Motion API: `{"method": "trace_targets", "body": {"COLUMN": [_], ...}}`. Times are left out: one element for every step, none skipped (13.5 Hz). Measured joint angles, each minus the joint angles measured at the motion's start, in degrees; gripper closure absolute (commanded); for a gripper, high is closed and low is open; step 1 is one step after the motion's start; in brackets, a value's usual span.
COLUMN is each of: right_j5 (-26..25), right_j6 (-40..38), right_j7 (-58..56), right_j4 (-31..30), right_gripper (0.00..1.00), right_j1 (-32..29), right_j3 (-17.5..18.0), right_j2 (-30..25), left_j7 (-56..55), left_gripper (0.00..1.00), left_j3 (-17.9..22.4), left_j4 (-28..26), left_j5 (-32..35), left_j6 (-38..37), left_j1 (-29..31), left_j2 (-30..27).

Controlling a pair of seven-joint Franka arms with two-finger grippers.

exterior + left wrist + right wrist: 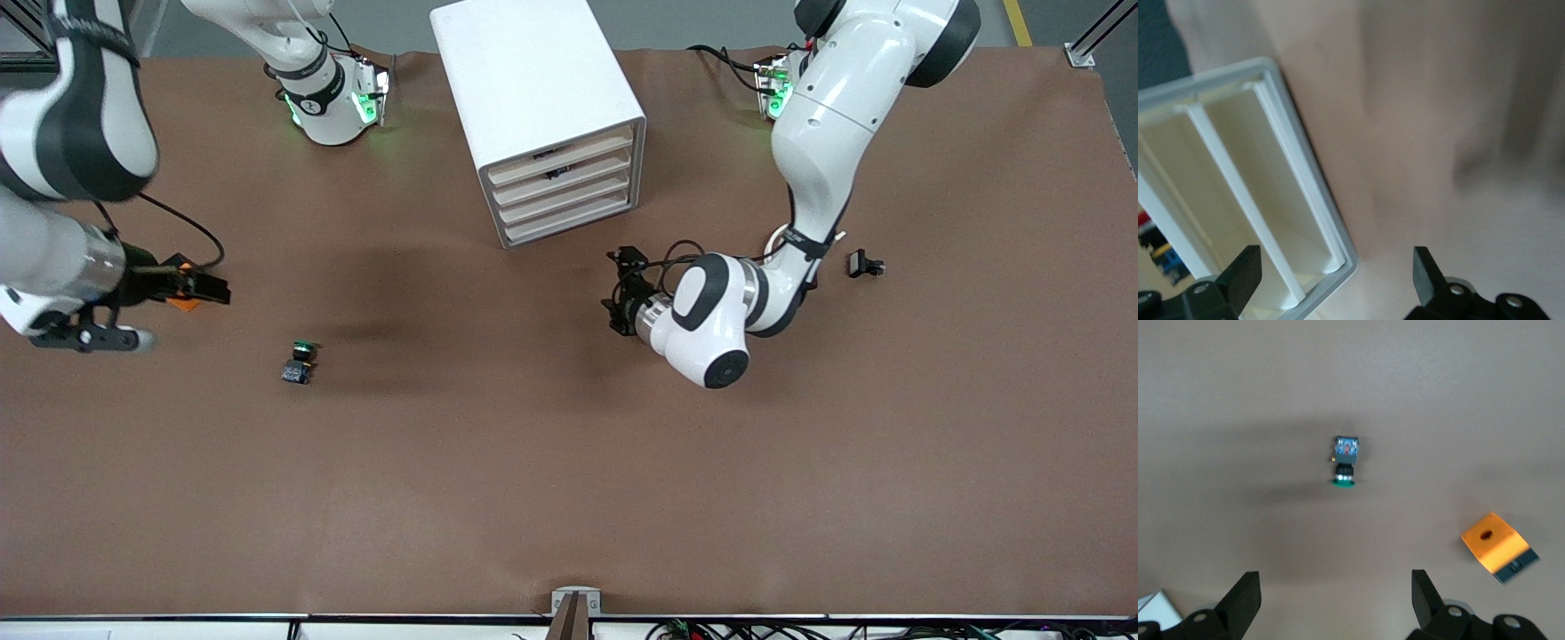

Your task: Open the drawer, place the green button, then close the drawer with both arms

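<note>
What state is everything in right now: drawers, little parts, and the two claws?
Cabinet: upright, all four drawers shut.
Button: lying on its side on the table, untouched.
Orange cube: on the table, not gripped.
Black clip: on the table, alone.
Left gripper: open, empty, in front of the cabinet.
Right gripper: open, empty, over the table.

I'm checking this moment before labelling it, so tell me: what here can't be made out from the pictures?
- Cabinet drawers: front view shows only their beige front edges; contents hidden. Left wrist view is cut off by the edge.
- Orange cube: in the front view the right hand mostly covers it.
- Black clip: too small to tell its shape, front view.
- Button: small in the front view, blurred in the right wrist view.
- Left hand: in front of the cabinet, open.
</note>
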Motion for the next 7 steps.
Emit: {"method": "trace_targets", "body": {"right_j5": [0.01,0.01,0.02,0.02,0.02,0.02,0.03], "right_j6": [3.65,6.62,8.83,10.89,12.72,14.67,17.01], "right_j7": [0.46,1.20,1.99,3.02,3.68,4.07,4.27], "right_j4": [-1.69,-3.13,-4.10,-4.72,-5.06,-5.31,-5.77], "right_gripper": [0.00,0.00,0.00,0.00,0.00,0.00,0.00], "right_j1": [0.01,0.06,0.18,0.35,0.48,0.55,0.57], "right_j3": [0.00,0.00,0.00,0.00,0.00,0.00,0.00], "right_j2": [1.23,2.39,3.64,5.12,6.65,8.23,9.62], "left_j7": [-1.91,-4.63,-7.42,-9.78,-11.36,-12.26,-12.60], "left_gripper": [0.00,0.00,0.00,0.09,0.15,0.16,0.17], "left_j3": [-0.02,-0.02,-0.02,-0.03,-0.04,-0.05,-0.07], "left_j4": [-0.07,-0.09,-0.08,-0.08,-0.09,-0.11,-0.14], "left_j5": [-2.29,-4.38,-5.79,-6.67,-7.68,-8.72,-9.43], "left_j6": [-1.06,-1.66,-2.25,-3.45,-5.07,-6.68,-8.10], "left_j1": [-0.72,-1.19,-1.41,-1.60,-1.80,-2.08,-2.50], "left_j2": [0.80,1.51,2.10,2.55,2.99,3.48,3.94]}}
